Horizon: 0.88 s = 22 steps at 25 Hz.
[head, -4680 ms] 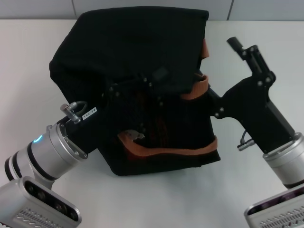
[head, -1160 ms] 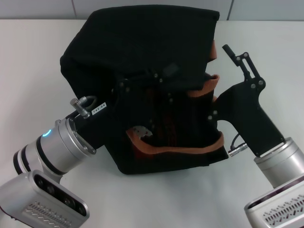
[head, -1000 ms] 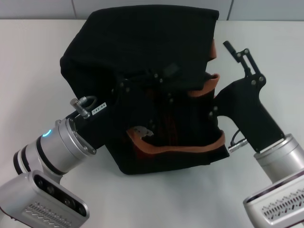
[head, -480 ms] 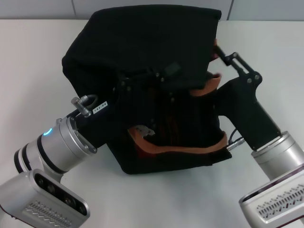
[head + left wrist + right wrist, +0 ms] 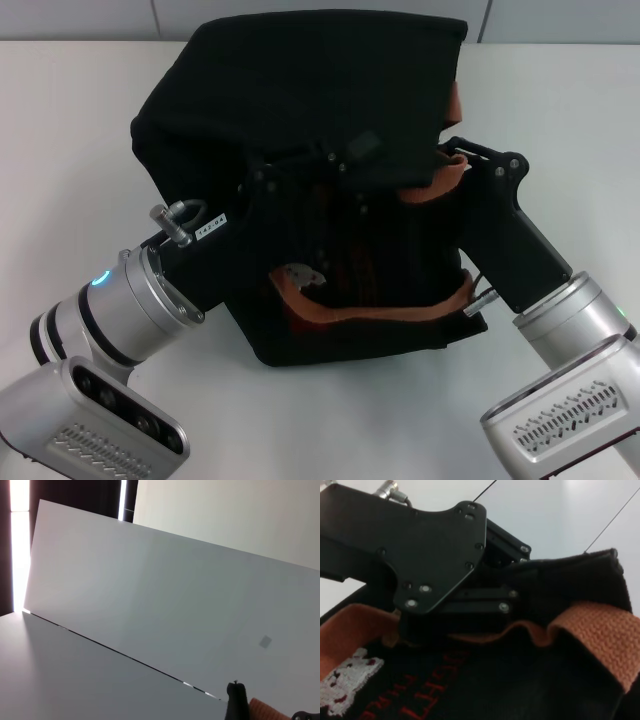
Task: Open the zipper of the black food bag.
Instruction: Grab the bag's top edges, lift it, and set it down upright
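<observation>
The black food bag stands mid-table, its front with orange-brown straps and a white patch facing me. My left gripper reaches in from the near left and lies against the bag's front. In the right wrist view the left gripper is pinched on the bag's black rim fabric beside a strap. My right gripper presses against the bag's right side at the upper strap. The zipper is lost in the black folds.
The white table stretches to the left and right of the bag. A grey tiled wall runs along the back. The left wrist view shows mostly wall panels, plus a bit of orange strap at its edge.
My right gripper has swung inward to the left and now touches the bag's right side at the upper strap. The bag and left gripper held still over the last second.
</observation>
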Available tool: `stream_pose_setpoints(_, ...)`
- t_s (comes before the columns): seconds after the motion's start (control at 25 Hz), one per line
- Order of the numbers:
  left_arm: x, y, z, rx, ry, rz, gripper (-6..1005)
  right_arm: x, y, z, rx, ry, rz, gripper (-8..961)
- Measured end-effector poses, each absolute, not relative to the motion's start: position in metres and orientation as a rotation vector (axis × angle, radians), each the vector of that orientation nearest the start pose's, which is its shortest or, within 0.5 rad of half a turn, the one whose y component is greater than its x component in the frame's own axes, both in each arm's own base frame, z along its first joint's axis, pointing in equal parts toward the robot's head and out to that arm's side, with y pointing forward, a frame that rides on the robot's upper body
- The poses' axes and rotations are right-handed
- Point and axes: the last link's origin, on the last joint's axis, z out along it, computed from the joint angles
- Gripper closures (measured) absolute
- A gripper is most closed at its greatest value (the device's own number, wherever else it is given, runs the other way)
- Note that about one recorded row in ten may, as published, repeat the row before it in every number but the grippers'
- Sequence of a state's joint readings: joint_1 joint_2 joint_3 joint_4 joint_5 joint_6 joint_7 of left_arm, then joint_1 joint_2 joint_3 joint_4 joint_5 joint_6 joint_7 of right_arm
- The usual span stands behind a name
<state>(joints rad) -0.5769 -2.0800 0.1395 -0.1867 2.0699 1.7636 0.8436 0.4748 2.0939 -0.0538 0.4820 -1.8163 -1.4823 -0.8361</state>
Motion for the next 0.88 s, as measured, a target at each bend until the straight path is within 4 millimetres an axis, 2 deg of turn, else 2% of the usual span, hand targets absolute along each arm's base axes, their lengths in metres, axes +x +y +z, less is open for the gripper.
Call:
stream_pose_setpoints(0.16,-0.202,0.261,-0.067,-1.691,1.057,-0.774,873,0.211,0.259,-0.101,-1.804,-0.475,0.584,872)
stream_pose_setpoints(0.28,-0.202,0.261,-0.067,-1.691,1.056,-0.776,873,0.215,0.256,-0.102,-1.808,-0.474,0.563,914)
stream_pose_setpoints(0.4,-0.201,0.262,-0.067,-1.688,1.049,-0.777,874,0.229,0.246,-0.105,-1.837,-0.433,0.508,955)
stream_pose_setpoints(0.44,-0.201,0.264,-0.066,-1.685,1.04,-0.775,874,0.24,0.238,-0.108,-1.86,-0.403,0.468,954)
stream_pose_setpoints(0.48,-0.201,0.264,-0.066,-1.685,1.04,-0.775,874,0.24,0.238,-0.108,-1.86,-0.403,0.468,954)
stream_pose_setpoints(0.64,-0.2,0.267,-0.065,-1.674,1.019,-0.769,873,0.266,0.22,-0.111,-1.91,-0.332,0.364,951)
stream_pose_setpoints(0.88,-0.198,0.269,-0.065,-1.668,0.996,-0.761,874,0.282,0.211,-0.117,-1.965,-0.3,0.283,947)
